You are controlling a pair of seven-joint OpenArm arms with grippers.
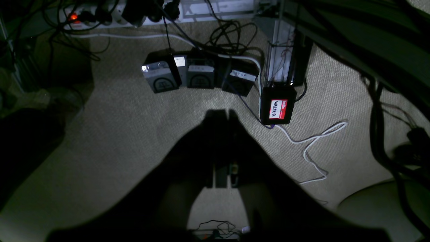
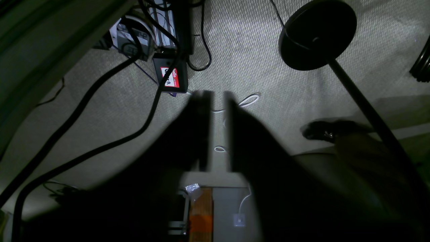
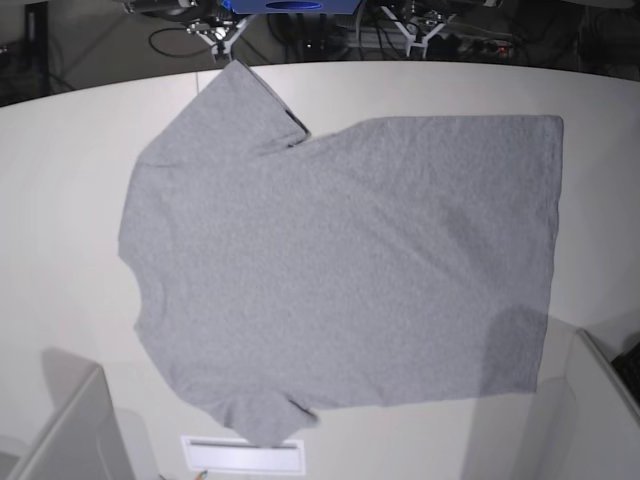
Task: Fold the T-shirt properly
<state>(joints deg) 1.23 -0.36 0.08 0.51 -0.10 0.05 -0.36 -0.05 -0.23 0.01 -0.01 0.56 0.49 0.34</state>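
T-shirt lettering perhaps face-down

The T-shirt lies spread flat over most of the tabletop, with nothing standing on it. Bare tabletop rings it from 9 o'clock round through 12 to 3. At 7 and 5 o'clock, pale box-like panels crowd the near corners. Both wrist views look down at carpet cluttered with cables, power bricks and a lamp base.

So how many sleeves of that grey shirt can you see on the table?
2. On the T-shirt, one sleeve points to the table's far edge and the other sleeve to the near edge. Neither looks hidden or folded under.
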